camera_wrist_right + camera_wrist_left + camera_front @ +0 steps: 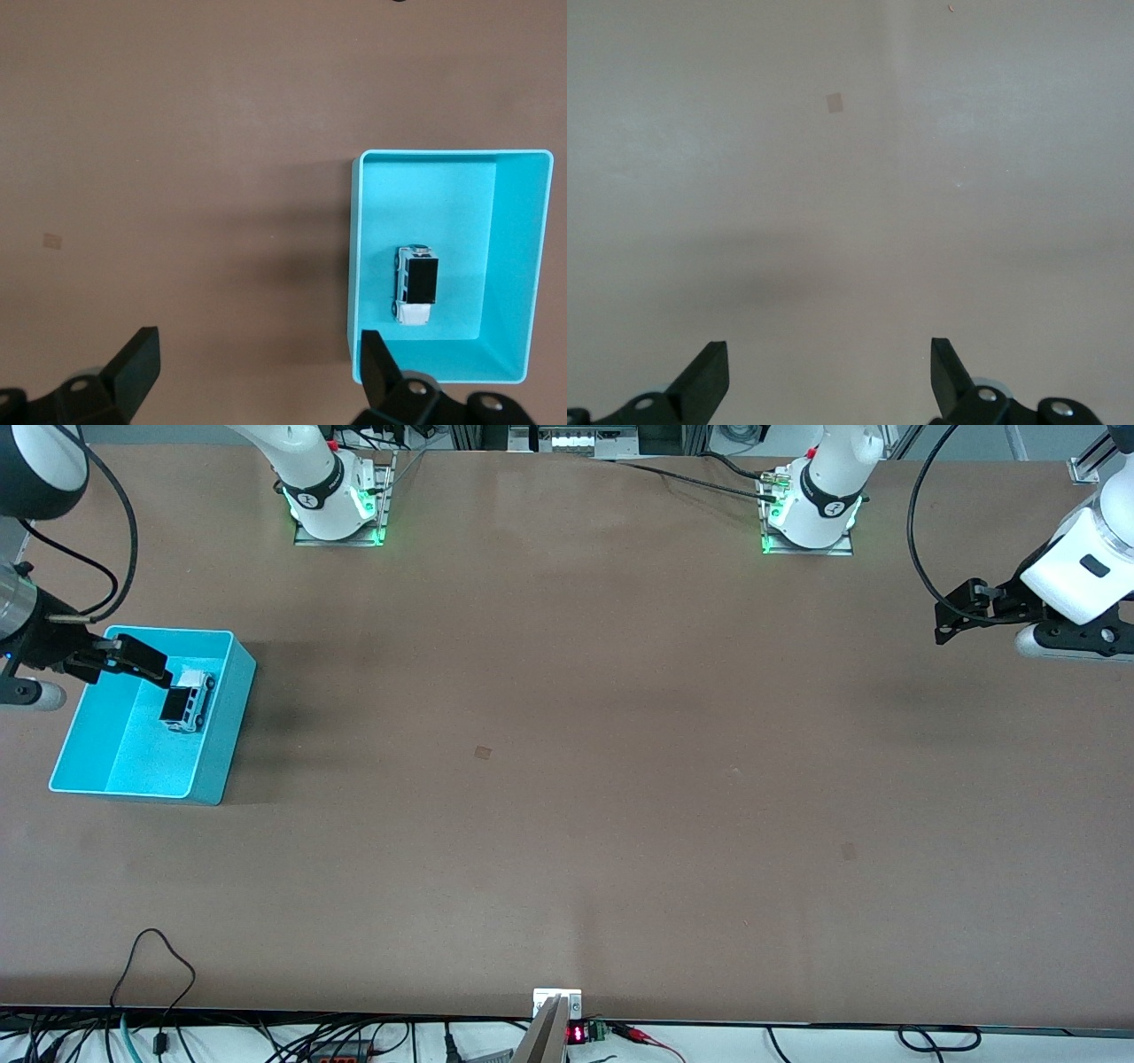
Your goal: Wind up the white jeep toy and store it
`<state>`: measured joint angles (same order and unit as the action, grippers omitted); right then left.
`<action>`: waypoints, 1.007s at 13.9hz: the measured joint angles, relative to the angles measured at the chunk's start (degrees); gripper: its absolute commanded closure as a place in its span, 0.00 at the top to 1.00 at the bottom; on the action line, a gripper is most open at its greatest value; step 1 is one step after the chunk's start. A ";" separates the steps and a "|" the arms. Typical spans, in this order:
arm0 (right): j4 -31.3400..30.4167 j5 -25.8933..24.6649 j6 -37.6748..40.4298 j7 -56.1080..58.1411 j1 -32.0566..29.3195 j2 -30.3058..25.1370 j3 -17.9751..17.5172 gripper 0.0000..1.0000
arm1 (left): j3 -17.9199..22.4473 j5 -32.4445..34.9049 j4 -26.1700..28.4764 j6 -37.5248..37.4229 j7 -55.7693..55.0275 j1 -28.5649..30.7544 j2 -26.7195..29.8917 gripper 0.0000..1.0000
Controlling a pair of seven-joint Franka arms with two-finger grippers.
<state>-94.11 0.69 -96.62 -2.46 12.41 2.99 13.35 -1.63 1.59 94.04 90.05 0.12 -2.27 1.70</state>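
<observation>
The white jeep toy (190, 701), with a black rear roof, lies inside the turquoise bin (223, 731) at the right arm's end of the table. It also shows in the right wrist view (416, 285), on the bin's floor, with the bin's rim (354, 266) around it. My right gripper (124, 660) is open and empty, up in the air over the bin's rim; its fingers stand wide apart (257, 359). My left gripper (957, 613) is open and empty (828, 367), over bare table at the left arm's end.
A small tan patch (483, 752) marks the brown table near its middle; it also shows in the right wrist view. Cables hang along the table's edge nearest the front camera (159, 957).
</observation>
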 measured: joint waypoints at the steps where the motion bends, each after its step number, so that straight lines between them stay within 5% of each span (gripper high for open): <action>1: 0.10 0.00 0.31 -0.03 -1.45 -0.72 -1.85 1.00 | 0.00 0.00 0.00 0.00 0.00 0.00 0.00 1.00; 7: 0.21 0.00 3.49 -6.07 -7.01 -4.47 -10.83 1.00 | -0.01 0.00 -0.01 0.00 0.00 0.00 0.00 1.00; 14: 0.71 -1.01 3.88 -0.78 -7.74 -5.92 -11.76 1.00 | -0.01 0.00 -0.01 0.00 0.00 0.00 0.00 1.00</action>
<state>-93.39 -0.32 -92.73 -3.24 4.67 -2.92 1.59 -1.64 1.59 94.03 90.04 0.12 -2.27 1.71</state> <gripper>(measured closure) 0.000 0.000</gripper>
